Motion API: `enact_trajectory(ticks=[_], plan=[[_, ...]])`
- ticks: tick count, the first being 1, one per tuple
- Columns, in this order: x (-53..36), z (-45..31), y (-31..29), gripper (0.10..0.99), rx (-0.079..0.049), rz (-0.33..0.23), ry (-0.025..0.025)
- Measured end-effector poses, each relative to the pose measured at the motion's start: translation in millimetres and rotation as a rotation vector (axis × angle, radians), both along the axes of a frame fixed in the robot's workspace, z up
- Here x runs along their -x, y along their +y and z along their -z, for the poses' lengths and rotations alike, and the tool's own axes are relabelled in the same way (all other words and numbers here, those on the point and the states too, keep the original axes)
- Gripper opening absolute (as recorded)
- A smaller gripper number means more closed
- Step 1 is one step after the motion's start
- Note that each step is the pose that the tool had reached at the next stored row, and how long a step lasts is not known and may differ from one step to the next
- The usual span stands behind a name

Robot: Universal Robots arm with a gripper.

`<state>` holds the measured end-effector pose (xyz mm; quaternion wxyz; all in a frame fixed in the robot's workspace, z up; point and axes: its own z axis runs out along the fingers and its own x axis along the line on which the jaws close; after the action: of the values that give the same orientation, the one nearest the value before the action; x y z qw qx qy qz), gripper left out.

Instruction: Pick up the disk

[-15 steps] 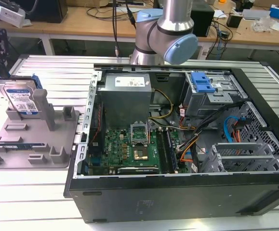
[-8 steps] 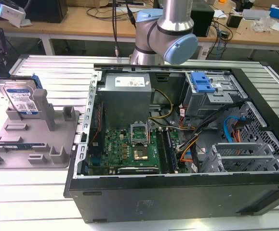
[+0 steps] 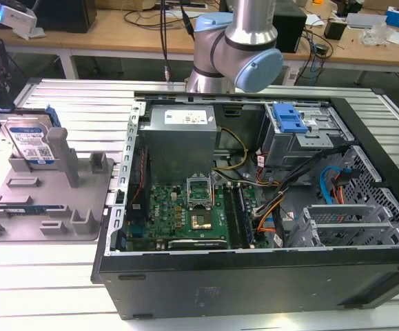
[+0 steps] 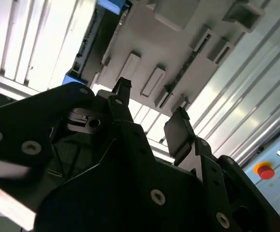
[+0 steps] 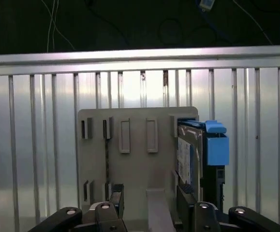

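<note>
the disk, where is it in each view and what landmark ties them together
Exterior view: the disk stands tilted in the grey fixture, at the exterior view's left.
First wrist view: the disk stands on edge along one side of the grey fixture, just beyond the open gripper.
Second wrist view: the disk is edge-on, dark with blue frame ends, beside the grey fixture.
Shared landmark: the grey fixture with its upright posts.

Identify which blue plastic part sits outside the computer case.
The blue frame edging the disk, standing on the grey fixture; the blue drive-bay bracket sits inside the case.
</note>
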<state>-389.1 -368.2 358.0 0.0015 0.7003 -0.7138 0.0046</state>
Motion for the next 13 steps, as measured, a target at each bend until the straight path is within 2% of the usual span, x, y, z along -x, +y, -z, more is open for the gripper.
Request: enact_trajectory(ticks=[1,6,11,13], plan=[[0.0,0.1,-0.2,0.557,-0.029,-0.001,0.0],[-0.1,0.4,0.0,0.557,-0.03,-0.001,0.0023],[0.0,0.4,9.9,0.557,-0.024,-0.016,0.0102],[0.5,0.4,14.2,0.557,-0.024,-0.017,0.0154]])
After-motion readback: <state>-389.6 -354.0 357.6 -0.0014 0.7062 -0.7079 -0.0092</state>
